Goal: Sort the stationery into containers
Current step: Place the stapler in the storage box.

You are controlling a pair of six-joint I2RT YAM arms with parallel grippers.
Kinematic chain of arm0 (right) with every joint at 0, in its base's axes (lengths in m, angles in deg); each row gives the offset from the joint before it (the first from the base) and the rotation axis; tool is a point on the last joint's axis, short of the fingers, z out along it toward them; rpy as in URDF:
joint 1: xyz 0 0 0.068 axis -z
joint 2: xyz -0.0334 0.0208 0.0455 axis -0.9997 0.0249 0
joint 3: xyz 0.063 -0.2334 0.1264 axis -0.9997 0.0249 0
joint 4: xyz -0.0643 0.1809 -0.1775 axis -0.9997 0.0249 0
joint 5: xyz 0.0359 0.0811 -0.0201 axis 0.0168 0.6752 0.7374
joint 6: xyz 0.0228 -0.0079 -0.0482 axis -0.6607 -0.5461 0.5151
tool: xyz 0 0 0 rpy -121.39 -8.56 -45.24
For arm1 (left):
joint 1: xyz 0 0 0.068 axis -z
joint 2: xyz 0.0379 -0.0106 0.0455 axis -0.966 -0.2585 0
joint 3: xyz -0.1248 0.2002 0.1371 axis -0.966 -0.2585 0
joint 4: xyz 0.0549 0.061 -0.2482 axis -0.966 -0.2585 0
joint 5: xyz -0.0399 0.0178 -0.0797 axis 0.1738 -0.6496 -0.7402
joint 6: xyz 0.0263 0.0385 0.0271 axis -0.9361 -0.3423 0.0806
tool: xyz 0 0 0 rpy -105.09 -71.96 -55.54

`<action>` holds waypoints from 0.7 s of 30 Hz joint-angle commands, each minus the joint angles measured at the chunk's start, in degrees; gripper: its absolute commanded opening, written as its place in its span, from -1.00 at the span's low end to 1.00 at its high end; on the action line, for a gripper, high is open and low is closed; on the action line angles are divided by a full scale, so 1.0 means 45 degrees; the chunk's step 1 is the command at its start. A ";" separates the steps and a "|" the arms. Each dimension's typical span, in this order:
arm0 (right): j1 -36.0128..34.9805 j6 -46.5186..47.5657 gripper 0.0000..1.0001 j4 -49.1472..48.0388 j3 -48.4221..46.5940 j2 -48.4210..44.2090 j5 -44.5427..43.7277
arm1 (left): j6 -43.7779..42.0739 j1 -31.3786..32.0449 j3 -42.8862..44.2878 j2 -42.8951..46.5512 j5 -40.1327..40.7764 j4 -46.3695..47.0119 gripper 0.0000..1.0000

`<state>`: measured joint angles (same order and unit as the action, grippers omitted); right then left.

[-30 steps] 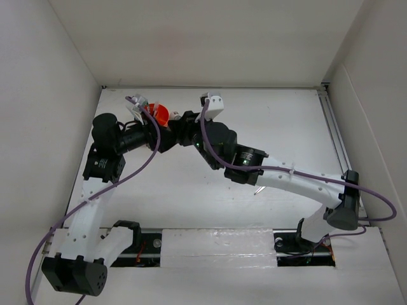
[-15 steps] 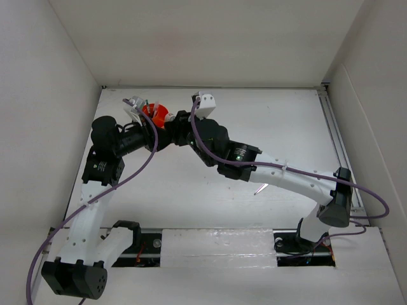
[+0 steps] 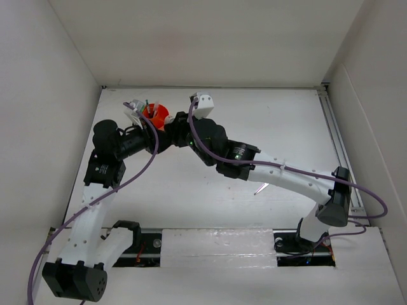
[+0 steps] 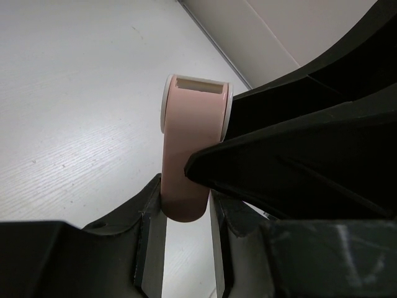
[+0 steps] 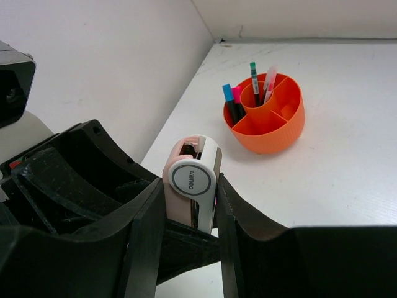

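A small pink and white tool marked "deli" point(image 5: 191, 183) is held above the table between both grippers. My right gripper point(image 5: 189, 202) is closed on its sides. My left gripper point(image 4: 186, 208) grips its pink end point(image 4: 189, 155) from the other side, and the two sets of black fingers overlap. The round orange organiser point(image 5: 273, 133) stands just beyond on the table, and also shows in the top view point(image 3: 158, 114) behind the arms. It holds a blue-capped highlighter point(image 5: 227, 98), a pink-capped one point(image 5: 236, 96) and pens in the centre well point(image 5: 254, 77).
A thin pale pen point(image 3: 261, 188) lies on the table under the right forearm. The left wall point(image 5: 93, 56) and back wall stand close to the organiser. White table surface point(image 5: 347, 93) stretches to the right of the organiser.
The right arm has shifted a little to the left, still holding the tool. The organiser now shows more clearly behind the arms.
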<state>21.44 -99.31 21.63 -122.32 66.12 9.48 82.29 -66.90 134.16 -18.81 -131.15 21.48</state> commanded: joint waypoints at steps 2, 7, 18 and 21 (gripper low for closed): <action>-0.0882 -0.0101 -0.89 0.2382 0.0758 0.1038 0.4077 | 0.0327 0.0324 0.0537 0.0505 -0.1239 0.4199 -1.00; -0.0765 0.0036 -0.54 0.1952 0.0758 0.0920 0.4429 | 0.0327 0.0324 0.0537 0.0505 -0.1358 0.4199 -1.00; -0.0648 0.0036 -0.38 0.1718 0.0641 0.0802 0.4663 | 0.0327 0.0324 0.0537 0.0388 -0.1358 0.4199 -1.00; -0.0648 0.0036 -0.18 0.1718 0.0524 0.0685 0.4663 | 0.0327 0.0324 0.0537 0.0388 -0.1358 0.4199 -1.00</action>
<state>22.58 -98.02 21.41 -122.01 65.38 13.74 82.51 -67.01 134.01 -18.67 -131.78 22.31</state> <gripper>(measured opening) 0.415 0.230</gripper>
